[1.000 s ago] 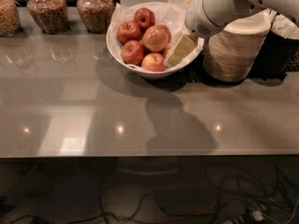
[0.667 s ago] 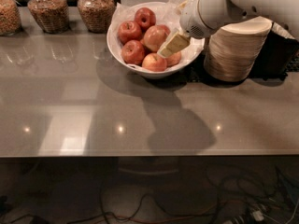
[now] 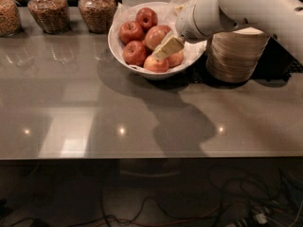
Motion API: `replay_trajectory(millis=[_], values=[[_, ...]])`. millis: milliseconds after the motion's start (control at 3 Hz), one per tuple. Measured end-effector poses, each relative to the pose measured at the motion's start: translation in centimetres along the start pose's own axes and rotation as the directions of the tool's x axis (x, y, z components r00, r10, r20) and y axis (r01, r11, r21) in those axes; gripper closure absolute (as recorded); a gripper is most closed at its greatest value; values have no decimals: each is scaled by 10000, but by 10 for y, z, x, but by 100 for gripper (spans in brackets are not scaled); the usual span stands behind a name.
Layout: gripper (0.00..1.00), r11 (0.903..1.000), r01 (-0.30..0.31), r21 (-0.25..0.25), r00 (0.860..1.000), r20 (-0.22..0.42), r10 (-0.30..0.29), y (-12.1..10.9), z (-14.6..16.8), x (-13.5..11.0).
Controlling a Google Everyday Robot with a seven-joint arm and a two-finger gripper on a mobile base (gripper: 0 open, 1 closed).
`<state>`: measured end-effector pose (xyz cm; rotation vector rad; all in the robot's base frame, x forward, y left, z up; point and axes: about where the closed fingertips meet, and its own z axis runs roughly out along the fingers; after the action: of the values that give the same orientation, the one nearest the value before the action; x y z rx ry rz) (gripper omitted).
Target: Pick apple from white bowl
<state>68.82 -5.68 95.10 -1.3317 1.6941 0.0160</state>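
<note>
The white bowl (image 3: pixel 118 56) stands at the back middle of the grey counter, lined with crinkled white paper and holding several red apples (image 3: pixel 135 52). My gripper (image 3: pixel 164 50) comes in from the right on a white arm (image 3: pixel 246 8). It hovers over the bowl, its beige tip lying over the apples on the bowl's right side, close to an apple (image 3: pixel 156 36) near the middle. An apple (image 3: pixel 155 64) lies just below the tip. The arm hides the bowl's right rim.
A stack of beige disposable bowls (image 3: pixel 234 56) stands right of the white bowl, under the arm. Three glass jars (image 3: pixel 47 11) of grain line the back left. The counter's front edge (image 3: pixel 142 156) runs across the lower part of the view, with cables on the floor below.
The gripper has moved left and further over the bowl, from its right rim to over the middle apples. The apples and the bowl have not shifted.
</note>
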Motion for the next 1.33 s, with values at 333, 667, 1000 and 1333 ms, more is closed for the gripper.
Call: replay_trajectory(millis=[333, 667, 1000, 1333], values=[[22, 9999, -141, -30, 9998, 158, 142, 1, 13, 1], [28, 9996, -280, 3, 9993, 247, 280, 0, 22, 3], [33, 9992, -382, 101, 9989, 288, 379, -4, 28, 5], [33, 9986, -513, 122, 9983, 286, 509, -5, 34, 9]])
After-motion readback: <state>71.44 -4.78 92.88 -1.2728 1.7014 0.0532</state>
